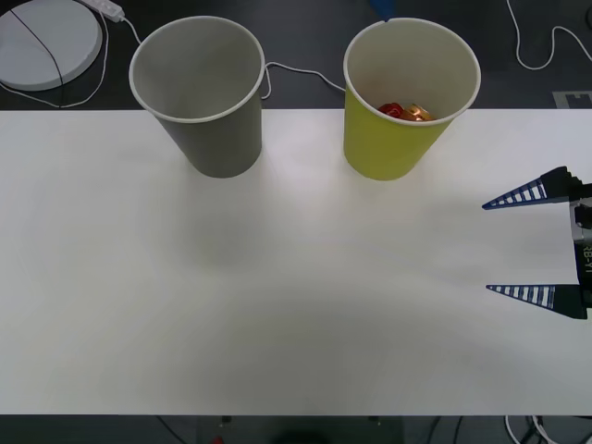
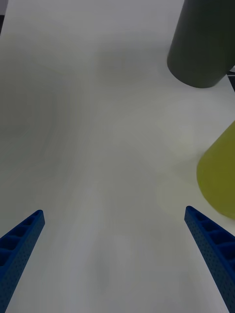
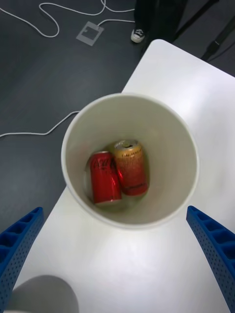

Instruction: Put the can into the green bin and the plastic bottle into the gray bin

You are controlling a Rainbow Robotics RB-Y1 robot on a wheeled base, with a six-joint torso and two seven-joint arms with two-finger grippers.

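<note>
The green bin (image 1: 393, 139) stands at the table's back right, a yellow-green cup with a white rim (image 3: 129, 222). Inside it lies the can (image 3: 131, 168), orange-yellow with a gold top, touching a red can (image 3: 105, 177); both peek over the rim as red and orange (image 1: 403, 112). My left gripper (image 3: 115, 210) hovers open above this cup, holding nothing. The gray bin (image 1: 205, 88) stands at the back left and looks empty. My right gripper (image 1: 486, 247) is open over the table's right edge, with bare table between its fingers (image 2: 113, 210). The plastic bottle is out of view.
The white table (image 1: 277, 305) stretches wide in front of both cups. Behind its far edge lie white cables (image 1: 296, 74) and a round white disc (image 1: 46, 42) on the dark floor. In the right wrist view the gray bin (image 2: 203, 44) and green bin (image 2: 220, 176) stand to one side.
</note>
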